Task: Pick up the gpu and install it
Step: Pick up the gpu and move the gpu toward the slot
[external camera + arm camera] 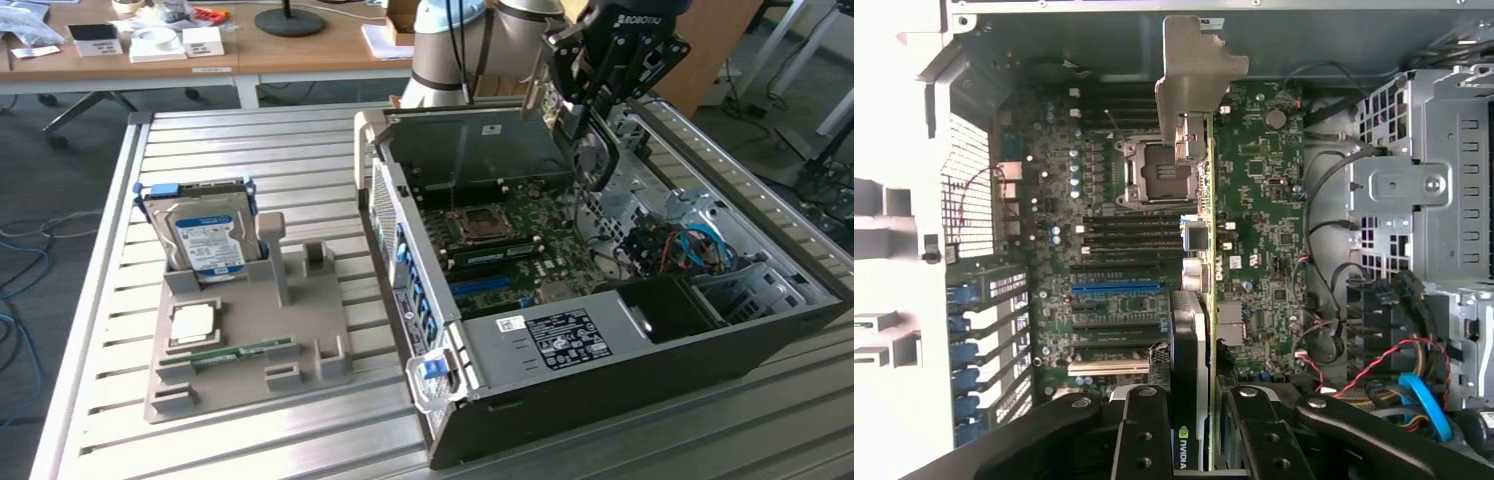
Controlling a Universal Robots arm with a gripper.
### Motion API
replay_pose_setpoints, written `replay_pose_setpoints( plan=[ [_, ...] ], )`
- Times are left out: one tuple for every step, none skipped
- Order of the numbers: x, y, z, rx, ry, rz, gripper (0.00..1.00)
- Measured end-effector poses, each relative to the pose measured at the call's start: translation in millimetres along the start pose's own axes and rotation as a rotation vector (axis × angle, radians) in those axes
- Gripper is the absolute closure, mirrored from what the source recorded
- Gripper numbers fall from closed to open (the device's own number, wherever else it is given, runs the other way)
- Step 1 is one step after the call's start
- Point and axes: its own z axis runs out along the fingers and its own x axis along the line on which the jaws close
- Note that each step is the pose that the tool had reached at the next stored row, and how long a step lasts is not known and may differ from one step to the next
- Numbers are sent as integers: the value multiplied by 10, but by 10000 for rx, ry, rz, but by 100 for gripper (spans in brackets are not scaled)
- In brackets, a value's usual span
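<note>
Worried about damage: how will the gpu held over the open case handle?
Probably stiff: the gpu hangs straight from the claw. Likely fragile: its thin green board edge is bare. Its bracket end may snag.

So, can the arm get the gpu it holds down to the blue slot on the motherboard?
Probably yes. The case side is open, the gripper holds the gpu above the motherboard, and the blue slot lies bare. The cables lie by the drive cage, away from it.

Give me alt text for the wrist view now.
The jaws clamp the gpu edge-on, silver bracket at its far end, over the motherboard inside the open computer case. The CPU socket lies beside the card.
</note>
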Motion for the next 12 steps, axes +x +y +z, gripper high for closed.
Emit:
replay_pose_setpoints(
  plan=[
    [-23, 1, 0, 1, 0, 1, 73],
    [-44, 2, 1, 0, 0, 2, 73],
    [-64, 3, 2, 0, 0, 1, 73],
    [-85, 4, 2, 0, 0, 1, 73],
    [-110, 6, 3, 0, -1, 1, 73],
    [-135, 7, 4, 0, 0, 0, 73],
    [-161, 9, 4, 0, 0, 0, 73],
    [-190, 11, 5, 0, 0, 1, 73],
    [-217, 13, 6, 0, 0, 2, 73],
    [-244, 14, 7, 0, 0, 1, 73],
    [-270, 16, 7, 0, 0, 1, 73],
    [-297, 18, 8, 0, 0, 0, 73]
  ],
)
